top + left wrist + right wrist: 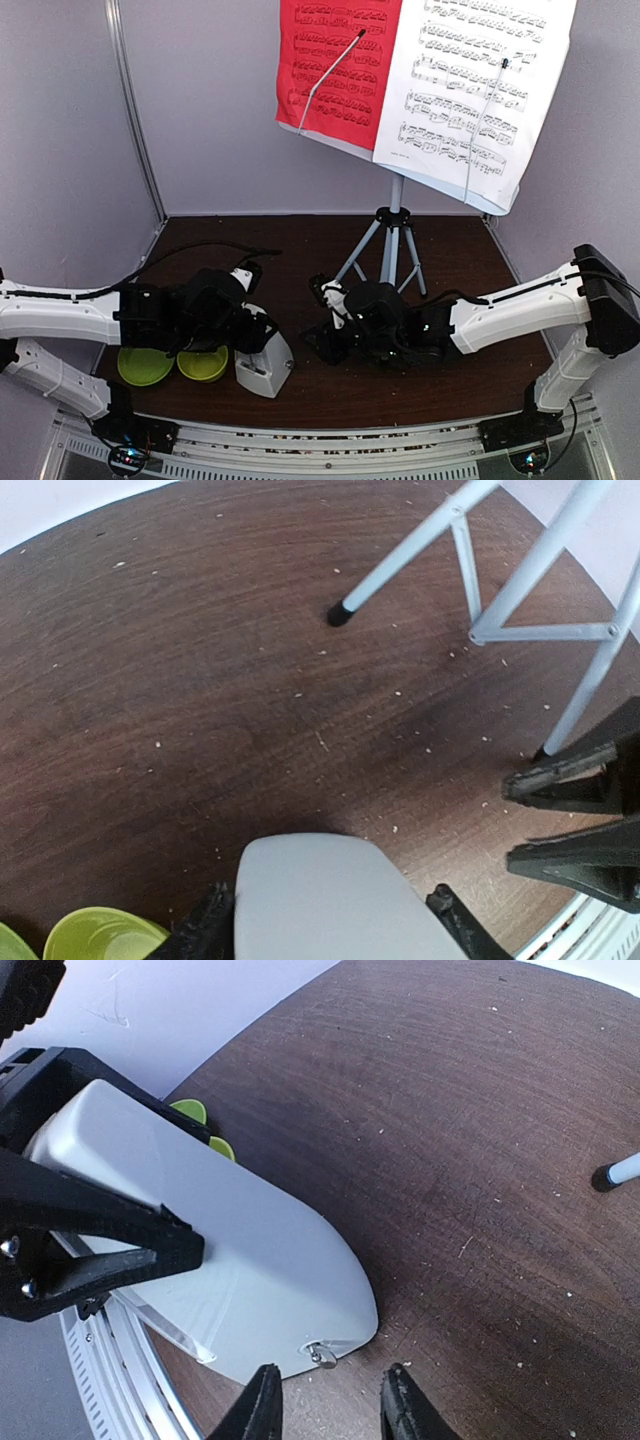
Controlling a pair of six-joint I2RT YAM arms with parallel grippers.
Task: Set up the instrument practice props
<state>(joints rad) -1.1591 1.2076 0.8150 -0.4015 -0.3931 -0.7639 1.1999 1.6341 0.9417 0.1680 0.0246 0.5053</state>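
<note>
At far centre, music stand (395, 215) up, red sheet (335, 70) and white sheet (470, 90) on it: done. Near left, metronome (266, 368) upright on table (460, 385), left gripper (328, 920) clamping it; right gripper (332, 1400) half-open, empty.

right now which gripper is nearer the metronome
Left. The left gripper has a finger on each side of the metronome; the right gripper is open, just off its wide end.
</note>
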